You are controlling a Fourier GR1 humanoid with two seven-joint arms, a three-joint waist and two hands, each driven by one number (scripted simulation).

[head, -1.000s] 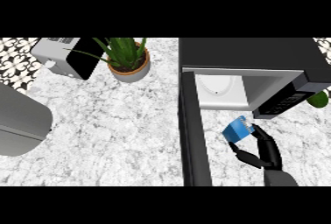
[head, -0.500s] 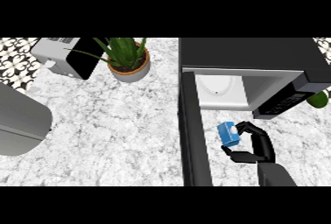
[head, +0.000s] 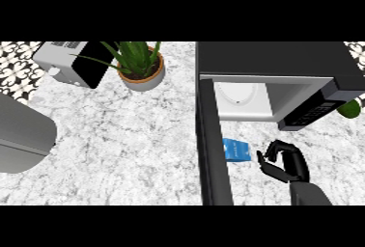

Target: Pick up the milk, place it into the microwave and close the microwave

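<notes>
So the milk (head: 236, 149), a small blue carton, sits on the marble counter (head: 128, 140) right in front of the microwave (head: 274, 79), just beside the open microwave door (head: 212, 154) that sticks out toward us. It's outside the oven cavity, not in it. The right hand (head: 285, 161) is just to the carton's right, fingers curled with the thumb pointing at it, but there's a gap, so it's gripping nothing. Hard to say from this angle whether the carton is standing or lying flat. Off to the left there's a potted plant (head: 139, 65), a toaster (head: 71, 62), and a grey rounded thing (head: 21, 135) at the edge.
</notes>
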